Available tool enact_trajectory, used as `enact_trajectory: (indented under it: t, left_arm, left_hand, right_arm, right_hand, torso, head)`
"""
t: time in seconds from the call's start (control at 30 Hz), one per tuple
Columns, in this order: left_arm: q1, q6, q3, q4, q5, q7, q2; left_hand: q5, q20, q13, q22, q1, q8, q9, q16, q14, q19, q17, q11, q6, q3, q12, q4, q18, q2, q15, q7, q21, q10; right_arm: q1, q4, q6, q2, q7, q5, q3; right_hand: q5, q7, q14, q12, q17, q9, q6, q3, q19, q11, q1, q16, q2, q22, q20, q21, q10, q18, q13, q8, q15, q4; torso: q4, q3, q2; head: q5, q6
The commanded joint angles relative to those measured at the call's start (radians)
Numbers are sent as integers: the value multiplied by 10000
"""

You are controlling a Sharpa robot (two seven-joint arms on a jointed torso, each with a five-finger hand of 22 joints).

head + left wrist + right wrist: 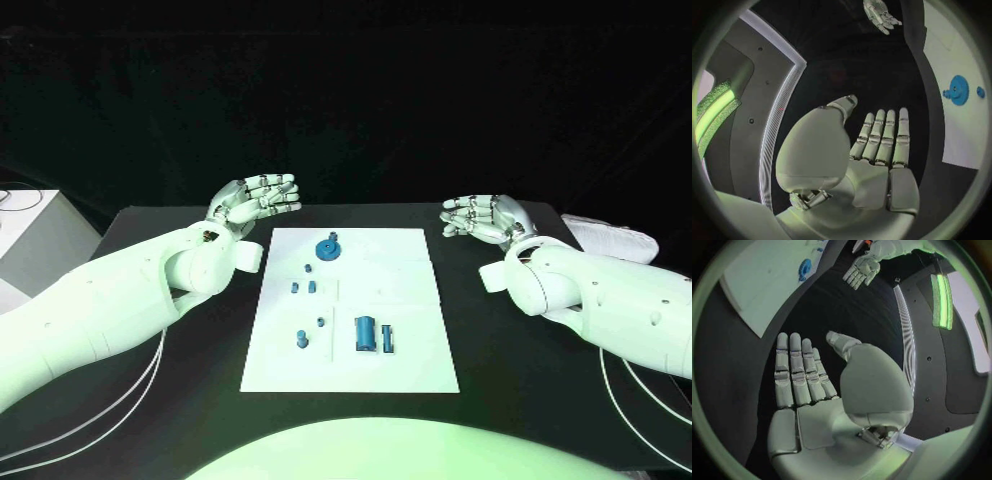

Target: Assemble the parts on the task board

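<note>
Both hands, left (257, 203) and right (482, 217), hover spread and empty at mid-frame, flanking the board (351, 308) so its parts (374, 334) lie reachable.

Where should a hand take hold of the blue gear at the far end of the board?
Probably by the toothed rim of the blue gear, pinched from above: it lies flat on the task board, nearer the open left hand.

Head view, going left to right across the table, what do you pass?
Left hand → blue gear on the task board → right hand.
</note>
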Motion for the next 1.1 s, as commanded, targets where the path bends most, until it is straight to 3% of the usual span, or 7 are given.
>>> enact_trajectory:
  t: [0.03, 0.13, 0.17, 0.23, 0.27, 0.7, 1.1]
  left_arm:
    - [58, -79, -76, 109, 32, 4, 3]
    - [187, -400, -261, 260, 153, 92, 23]
    - [283, -637, -398, 372, 242, 156, 37]
    - [433, -1009, -613, 548, 382, 259, 59]
    - [522, -1229, -739, 652, 464, 319, 72]
    - [2014, -4926, -2872, 2398, 1854, 1332, 295]
    - [2301, -5635, -3281, 2733, 2121, 1526, 337]
  left_hand:
    - [-1884, -2066, -462, -1498, -4225, -2648, -1128, -3234, -5697, -6132, -1457, -1498, -5635, -3216, -1957, -1743, -1366, 1325, -1263, -1308, -1394, -6778]
    - [-1884, -2066, -462, -1498, -5215, -2648, -1128, -3234, -5697, -6132, -1457, -1498, -5635, -3216, -1957, -1743, -1366, 1325, -1263, -1308, -1394, -6778]
    - [-1884, -2066, -462, -1498, -5709, -2648, -1128, -3234, -5697, -6132, -1457, -1498, -5635, -3216, -1957, -1743, -1366, 1325, -1263, -1308, -1394, -6778]
    - [-1884, -2066, -462, -1498, -6277, -2648, -1128, -3234, -5697, -6132, -1457, -1498, -5635, -3216, -1957, -1743, -1366, 1325, -1263, -1308, -1394, -6778]
    - [-1884, -2066, -462, -1498, -13325, -2648, -1128, -3234, -5697, -6132, -1457, -1498, -5635, -3216, -1957, -1743, -1366, 1325, -1263, -1308, -1394, -6778]
    - [-1884, -2066, -462, -1498, -13325, -2648, -1128, -3234, -5697, -6132, -1457, -1498, -5635, -3216, -1957, -1743, -1366, 1325, -1263, -1308, -1394, -6778]
    - [-1884, -2066, -462, -1498, -13325, -2648, -1128, -3234, -5697, -6132, -1457, -1498, -5635, -3216, -1957, -1743, -1366, 1325, -1263, -1308, -1394, -6778]
  right_arm:
    - [-10, 162, -152, -31, 8, 58, 25]
    - [-7, 461, -414, -71, 162, 378, 87]
    - [-4, 682, -608, -99, 275, 615, 132]
    - [0, 1031, -914, -145, 454, 989, 204]
    - [2, 1236, -1093, -171, 559, 1208, 246]
    - [28, 3453, -3037, -460, 1697, 3583, 702]
    - [28, 3483, -3064, -464, 1712, 3616, 708]
  right_hand:
    - [-1309, -1578, -9828, -1217, -4197, -3206, -6764, -4264, -9563, -1036, -3729, -2171, 1658, -3782, -1516, -503, -9837, -1446, -2572, -1493, -682, -632]
    - [-1309, -1578, -9828, -1217, -4197, -3206, -6764, -4264, -9563, -1036, -4595, -2171, 1658, -3782, -1516, -503, -9837, -1446, -2572, -1493, -682, -632]
    - [-1309, -1578, -9828, -1217, -4197, -3206, -6764, -4264, -9563, -1036, -11705, -2171, 1658, -3782, -1516, -503, -9837, -1446, -2572, -1493, -682, -632]
    - [-1309, -1578, -9828, -1217, -4197, -3206, -6764, -4264, -9563, -1036, -11705, -2171, 1658, -3782, -1516, -503, -9837, -1446, -2572, -1493, -682, -632]
    - [-1309, -1578, -9828, -1217, -4197, -3206, -6764, -4264, -9563, -1036, -11705, -2171, 1658, -3782, -1516, -503, -9837, -1446, -2572, -1493, -682, -632]
    - [-1309, -1578, -9828, -1217, -4197, -3206, -6764, -4264, -9563, -1036, -11705, -2171, 1658, -3782, -1516, -503, -9837, -1446, -2572, -1493, -682, -632]
    - [-1309, -1578, -9828, -1217, -4197, -3206, -6764, -4264, -9563, -1036, -11705, -2171, 1658, -3782, -1516, -503, -9837, -1446, -2572, -1493, -682, -632]
  torso:
    - [20, -4, 21]
    - [58, 4, 23]
    - [86, 9, 25]
    - [131, 18, 28]
    - [157, 23, 29]
    - [565, 103, 53]
    - [618, 114, 56]
  head:
    - [-29, 45]
    - [-73, 205]
    - [-106, 323]
    - [-157, 511]
    - [-187, 620]
    - [-657, 2329]
    - [-719, 2554]
